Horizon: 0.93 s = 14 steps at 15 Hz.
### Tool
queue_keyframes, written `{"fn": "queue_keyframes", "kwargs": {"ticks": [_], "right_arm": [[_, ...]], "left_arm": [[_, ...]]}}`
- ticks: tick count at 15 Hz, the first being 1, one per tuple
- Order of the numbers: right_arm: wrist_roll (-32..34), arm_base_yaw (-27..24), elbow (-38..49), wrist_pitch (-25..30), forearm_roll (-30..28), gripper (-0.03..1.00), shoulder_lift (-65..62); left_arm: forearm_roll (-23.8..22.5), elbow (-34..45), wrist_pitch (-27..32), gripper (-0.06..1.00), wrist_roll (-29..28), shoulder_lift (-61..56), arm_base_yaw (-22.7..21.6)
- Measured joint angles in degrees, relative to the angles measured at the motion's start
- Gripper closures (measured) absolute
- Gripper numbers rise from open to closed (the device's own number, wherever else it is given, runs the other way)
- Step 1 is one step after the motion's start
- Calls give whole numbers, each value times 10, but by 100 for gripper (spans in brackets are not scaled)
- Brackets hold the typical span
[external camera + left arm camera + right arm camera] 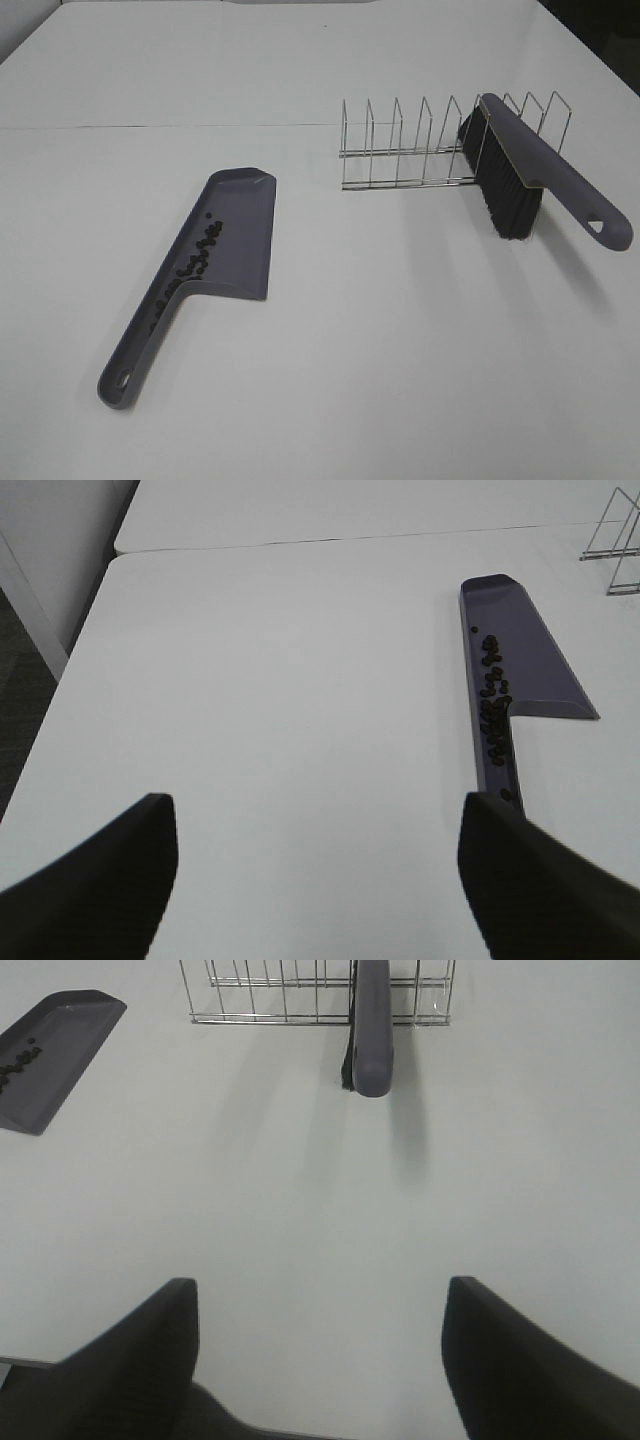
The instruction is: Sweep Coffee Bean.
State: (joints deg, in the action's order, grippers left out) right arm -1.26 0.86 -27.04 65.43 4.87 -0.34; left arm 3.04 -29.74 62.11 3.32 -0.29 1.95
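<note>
The grey-purple dustpan [225, 240] lies flat on the white table, left of centre, handle toward the near edge. Several dark coffee beans [195, 262] lie along its left inner wall and into the handle channel; they also show in the left wrist view [493, 700] on the dustpan [525, 665]. The brush [525, 170], grey-purple handle and black bristles, rests in the wire rack [410, 145]. Neither gripper shows in the high view. My left gripper [315, 875] is open and empty, well short of the dustpan. My right gripper [320, 1355] is open and empty, short of the brush [370, 1025].
The wire rack [300, 990] stands at the back right of the table. A seam between two tabletops [150, 127] runs across the back. The table's left edge [75, 650] drops to a dark floor.
</note>
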Motion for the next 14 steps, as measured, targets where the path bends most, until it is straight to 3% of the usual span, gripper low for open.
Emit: {"fn": "queue_keyframes", "kwargs": {"ticks": [14], "right_arm": [[21, 0, 10, -15, -26, 38, 0]], "left_arm": [[0, 0, -1, 25, 1, -1, -31]]}}
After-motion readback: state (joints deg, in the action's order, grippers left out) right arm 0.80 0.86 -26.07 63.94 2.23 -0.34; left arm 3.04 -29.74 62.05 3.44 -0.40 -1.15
